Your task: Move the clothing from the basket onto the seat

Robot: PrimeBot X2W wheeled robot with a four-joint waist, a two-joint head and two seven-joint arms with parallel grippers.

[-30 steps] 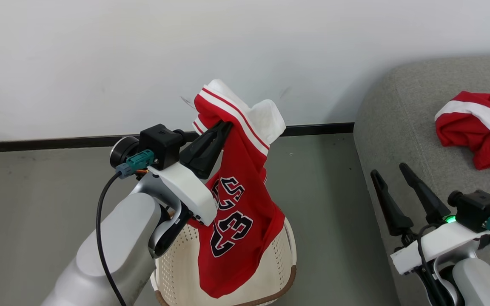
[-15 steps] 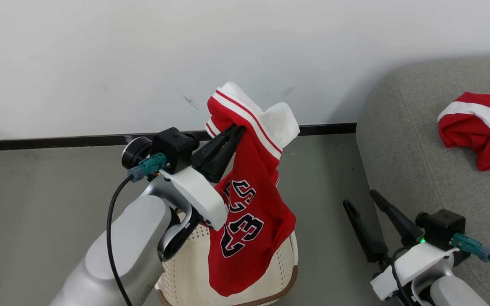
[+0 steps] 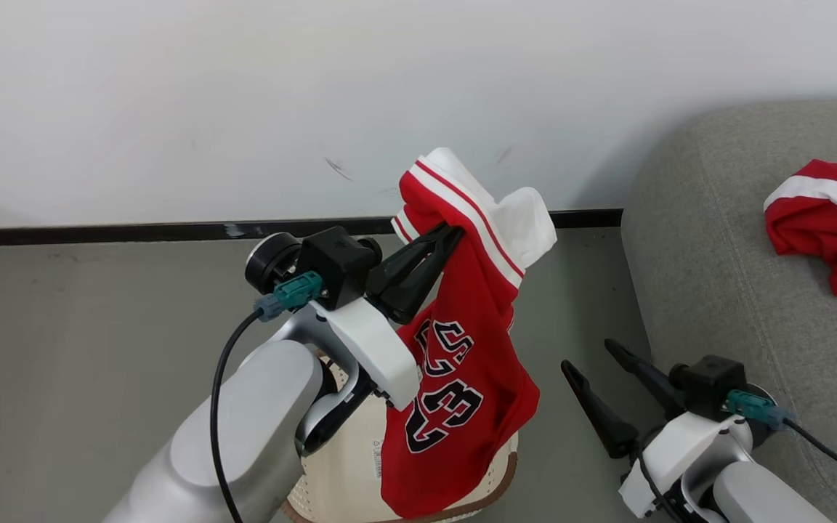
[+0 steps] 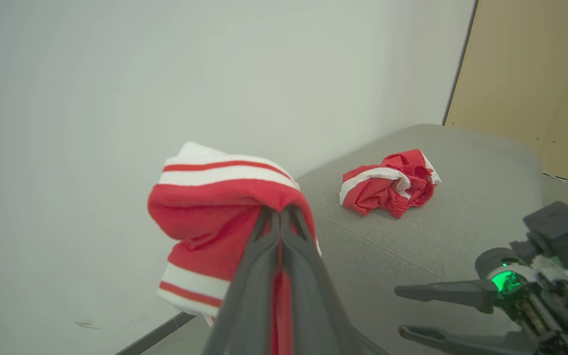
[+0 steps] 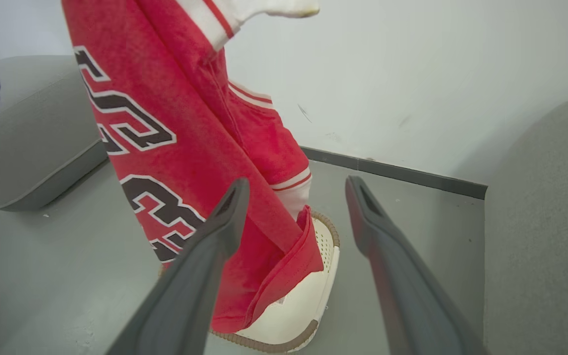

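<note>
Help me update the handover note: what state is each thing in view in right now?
lettered jersey, lifted, hanging over the basket.
second red garment, crumpled on the sofa.
basket, upright on the floor, inside mostly hidden.
sofa, bearing that one garment.
left gripper, shut on the lettered jersey's banded edge.
right gripper, open, holding nothing.

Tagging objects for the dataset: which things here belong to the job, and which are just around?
Job: lettered red jersey pinched in left gripper; basket; grey sofa; red garment lying on it; open right gripper.
Just around: wall, floor, baseboard, tan panel.
</note>
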